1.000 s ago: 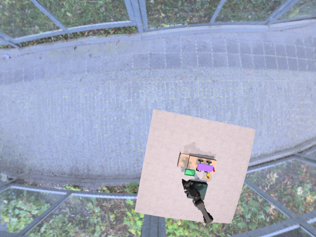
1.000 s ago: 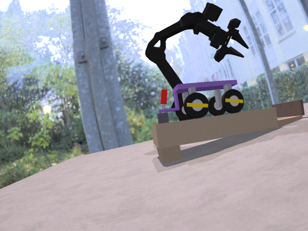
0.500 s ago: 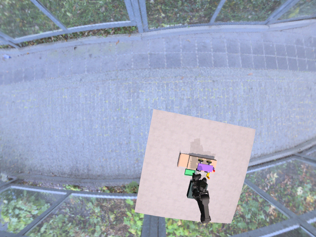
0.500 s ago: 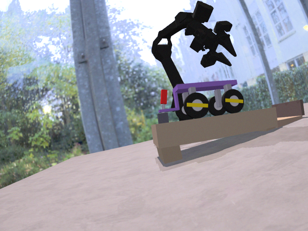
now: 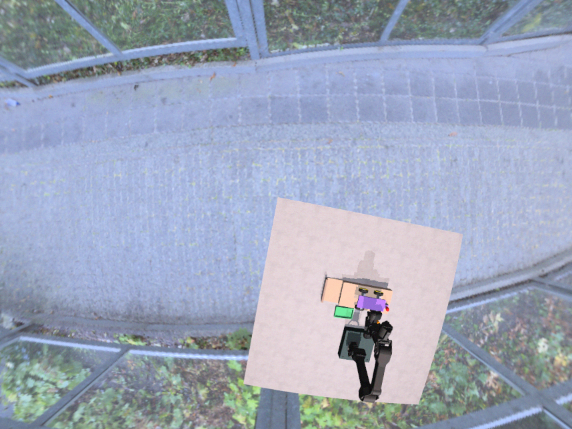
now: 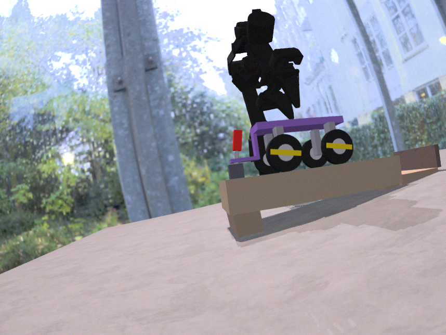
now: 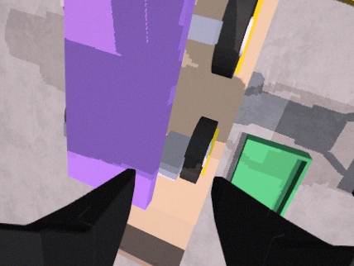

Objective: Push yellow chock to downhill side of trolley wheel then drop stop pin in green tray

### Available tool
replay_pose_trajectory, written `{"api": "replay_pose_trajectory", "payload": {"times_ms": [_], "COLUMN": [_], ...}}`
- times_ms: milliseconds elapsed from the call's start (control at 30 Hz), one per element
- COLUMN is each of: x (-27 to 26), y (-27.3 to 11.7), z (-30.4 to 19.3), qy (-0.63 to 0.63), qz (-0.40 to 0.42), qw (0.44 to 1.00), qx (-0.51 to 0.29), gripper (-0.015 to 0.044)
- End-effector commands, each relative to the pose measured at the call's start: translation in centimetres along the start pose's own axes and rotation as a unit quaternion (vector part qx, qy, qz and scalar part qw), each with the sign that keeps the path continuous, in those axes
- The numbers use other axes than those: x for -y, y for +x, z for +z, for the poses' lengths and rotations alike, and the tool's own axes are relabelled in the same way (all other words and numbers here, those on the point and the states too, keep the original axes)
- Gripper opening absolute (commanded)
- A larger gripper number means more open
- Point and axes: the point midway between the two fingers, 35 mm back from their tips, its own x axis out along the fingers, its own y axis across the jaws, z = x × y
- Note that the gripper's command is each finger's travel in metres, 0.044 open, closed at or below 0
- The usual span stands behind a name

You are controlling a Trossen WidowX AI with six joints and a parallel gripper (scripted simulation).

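The purple trolley [image 5: 371, 302] [image 6: 299, 123] [image 7: 124, 95] stands on the ramp [image 5: 347, 294] [image 6: 324, 187] [image 7: 182, 202]. The red-headed stop pin [image 5: 387, 309] [image 6: 237, 140] stands upright in its uphill end. The chock [image 5: 377, 322] is mostly hidden under the arm in the top view; only a bit of orange shows. It is barely seen in the wrist view, and no chock shows at the visible downhill wheel. My gripper [image 6: 294, 112] [image 7: 174, 181] is partly open and empty, pointing down close to the trolley, on its arm side. The green tray [image 5: 343, 312] [image 7: 278, 144] is empty.
The ramp's downhill end has a raised dark lip [image 6: 419, 157] [image 7: 153, 241]. The dark base plate [image 5: 345, 344] of the arm lies on the arm's side of the ramp. The green tray sits beside the ramp, downhill of the trolley. The trolley deck and wheels are close to my fingers.
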Motion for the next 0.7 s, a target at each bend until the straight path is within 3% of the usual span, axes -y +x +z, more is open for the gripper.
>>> {"api": "replay_pose_trajectory", "payload": {"times_ms": [0, 667], "x": [1.4, 10.6], "y": [0.7, 1.0], "z": [2.2, 12.6], "qy": [0.016, 0.121], "qz": [-0.029, -0.160], "qw": [0.999, 0.978], "qx": [0.017, 0.048], "gripper": [0.0190, 0.0190]}}
